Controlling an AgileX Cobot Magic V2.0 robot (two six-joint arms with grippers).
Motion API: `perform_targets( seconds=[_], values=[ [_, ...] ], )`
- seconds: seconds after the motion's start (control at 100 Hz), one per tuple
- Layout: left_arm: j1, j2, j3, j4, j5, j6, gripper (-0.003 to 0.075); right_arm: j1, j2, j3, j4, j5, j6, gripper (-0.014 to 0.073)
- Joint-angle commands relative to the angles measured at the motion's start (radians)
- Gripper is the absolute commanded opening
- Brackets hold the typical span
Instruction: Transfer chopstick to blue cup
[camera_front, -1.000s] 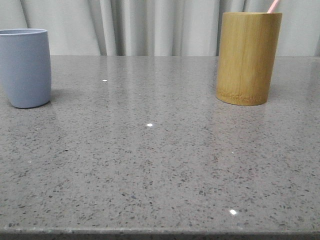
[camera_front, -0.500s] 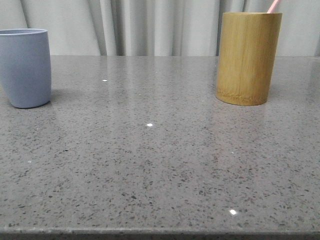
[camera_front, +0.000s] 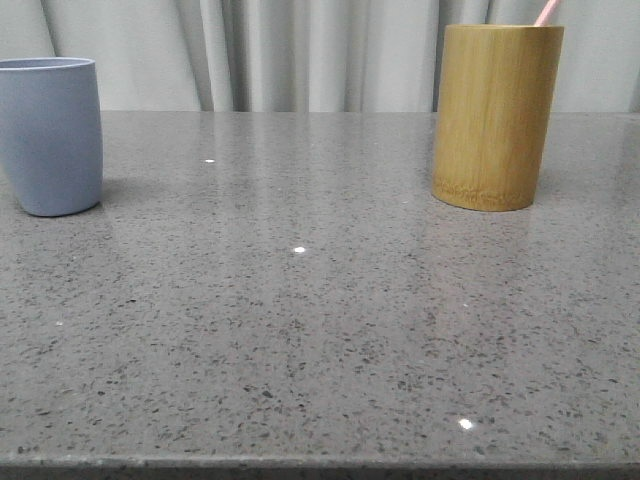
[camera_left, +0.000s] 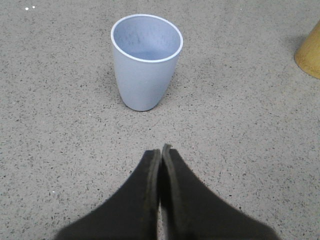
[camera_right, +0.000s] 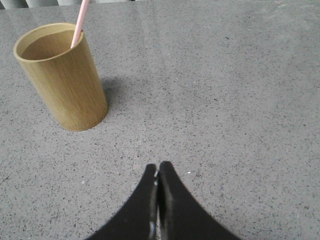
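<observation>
The blue cup (camera_front: 50, 135) stands upright at the far left of the table; the left wrist view (camera_left: 146, 60) shows it is empty. A pale pink chopstick (camera_front: 546, 12) leans inside the tan bamboo holder (camera_front: 496, 115) at the far right, only its top showing; it also shows in the right wrist view (camera_right: 80, 22), sticking out of the holder (camera_right: 62, 77). My left gripper (camera_left: 161, 150) is shut and empty, above the table short of the blue cup. My right gripper (camera_right: 158, 167) is shut and empty, apart from the holder. Neither gripper shows in the front view.
The grey speckled table (camera_front: 320, 330) stretches between the cup and the holder. A pale curtain (camera_front: 300, 55) hangs behind the table's far edge. The holder's edge shows at the side of the left wrist view (camera_left: 310, 52).
</observation>
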Motion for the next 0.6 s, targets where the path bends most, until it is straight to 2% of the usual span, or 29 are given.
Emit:
perform_targets(
  seconds=[0.0, 0.07, 0.14, 0.27, 0.34, 0.41, 0.59],
  values=[
    [0.003, 0.010, -0.035, -0.021, -0.048, -0.003, 0.0005, -0.003, 0.017, -0.035, -0.001, -0.074, -0.002, -0.0052],
    [0.003, 0.010, -0.035, -0.021, -0.043, -0.003, 0.0073, -0.003, 0.017, -0.035, -0.001, -0.076, -0.002, 0.0008],
    [0.003, 0.010, -0.035, -0.021, -0.039, -0.003, 0.0187, -0.003, 0.017, -0.035, -0.001, -0.077, -0.002, 0.0118],
    [0.003, 0.010, -0.035, -0.021, -0.039, -0.003, 0.0489, -0.003, 0.017, -0.035, -0.001, -0.079, -0.002, 0.0407],
    [0.003, 0.010, -0.035, -0.021, -0.044, -0.003, 0.0602, -0.003, 0.017, -0.035, -0.001, -0.079, -0.002, 0.0522],
    [0.003, 0.010, -0.035, -0.021, -0.045, -0.003, 0.0638, -0.003, 0.017, -0.035, -0.001, -0.080, -0.002, 0.0570],
    [0.003, 0.010, -0.035, -0.021, -0.043, -0.003, 0.0622, -0.003, 0.017, -0.035, -0.001, -0.080, -0.002, 0.0572]
  ],
)
